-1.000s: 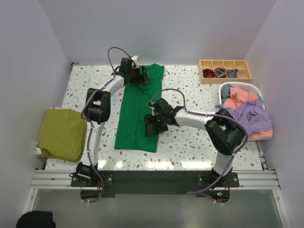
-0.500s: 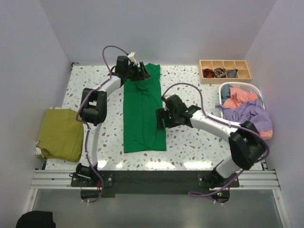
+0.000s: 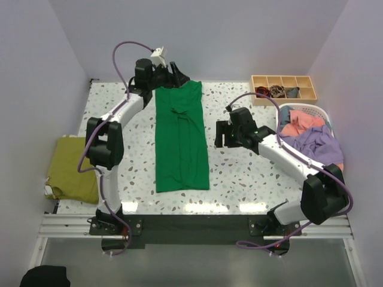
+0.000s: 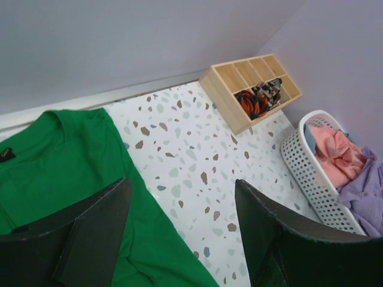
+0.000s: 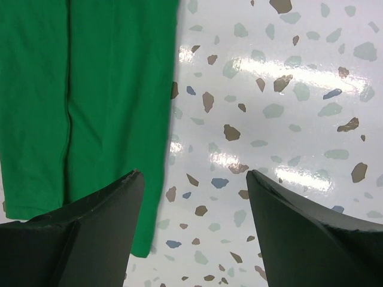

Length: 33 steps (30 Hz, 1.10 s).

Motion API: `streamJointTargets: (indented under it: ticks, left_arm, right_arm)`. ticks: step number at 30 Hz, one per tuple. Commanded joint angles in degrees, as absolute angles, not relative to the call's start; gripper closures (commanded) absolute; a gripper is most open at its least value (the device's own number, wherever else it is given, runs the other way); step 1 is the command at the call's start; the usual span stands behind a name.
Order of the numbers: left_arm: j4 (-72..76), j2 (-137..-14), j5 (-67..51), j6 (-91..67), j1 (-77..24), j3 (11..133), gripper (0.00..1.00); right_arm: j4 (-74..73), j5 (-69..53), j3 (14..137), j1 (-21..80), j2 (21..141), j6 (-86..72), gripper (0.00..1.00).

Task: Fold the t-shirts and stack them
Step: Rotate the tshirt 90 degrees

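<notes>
Pulling clear, the left claw and right claw both gape empty; the green t-shirt lies on the tabletop, beneath the left one, left of the right one: lengthwise fold apparently done, crosswise next

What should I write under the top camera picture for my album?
Open left gripper and right gripper beside a green t-shirt laid in a long strip on the table.
</notes>
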<state>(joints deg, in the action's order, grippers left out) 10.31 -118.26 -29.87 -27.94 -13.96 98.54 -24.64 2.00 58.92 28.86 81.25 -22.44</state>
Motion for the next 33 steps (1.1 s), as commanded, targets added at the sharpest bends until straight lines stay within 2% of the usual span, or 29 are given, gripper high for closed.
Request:
streamJointTargets:
  ticks: [1,11,18,22,28,33]
  left_arm:
    - [11.07,-125.06,-30.5,-27.95,-14.15,96.24,0.27]
    - [6.33,-126.21,-24.88,-25.67,-14.24,94.31,0.28]
    - [-4.82,-126.91,-19.43,-21.54,-14.33,96.06,0.28]
    - [-6.24,-127.18,-18.1,-20.3,-14.33,94.4,0.28]
    - [-5.27,-123.93,-18.11,-20.21,-14.33,89.48,0.29]
    - [-4.92,-118.4,-13.54,-20.21,-14.41,86.14,0.29]
  right_arm:
    - [-23.91,1.58,59.07,29.09,81.82,-22.23,0.26]
    - [-23.73,2.37,58.01,29.09,82.35,-22.5,0.26]
    - [-23.91,2.99,58.1,29.0,83.67,-22.15,0.26]
    - [-23.99,2.99,57.92,28.83,84.64,-22.15,0.26]
    - [-24.17,2.81,57.3,28.74,85.69,-22.15,0.26]
    - [-23.56,0.88,56.87,28.65,86.48,-22.94,0.26]
